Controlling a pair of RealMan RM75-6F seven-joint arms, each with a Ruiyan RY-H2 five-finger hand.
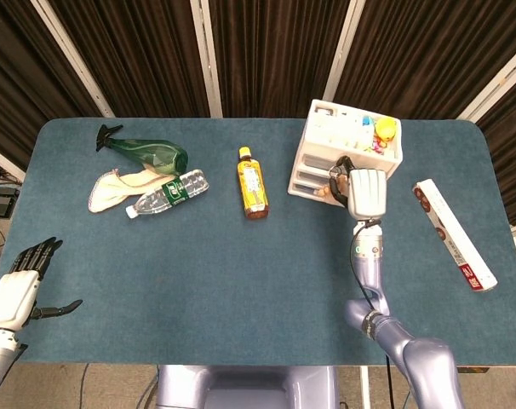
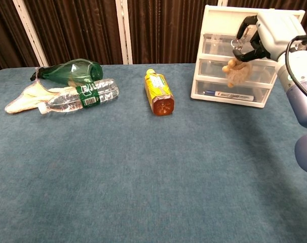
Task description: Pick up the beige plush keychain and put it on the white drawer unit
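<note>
Right hand (image 2: 267, 31): raised before the white drawer unit (image 2: 244, 55), fingers pinching the ring of the beige plush keychain (image 2: 237, 71), which dangles against the drawer fronts. Left hand (image 1: 21, 285): near left table edge, fingers spread, holding nothing.

Beige plush keychain (image 2: 238, 72) dangles before white drawer unit (image 2: 217, 83).
</note>
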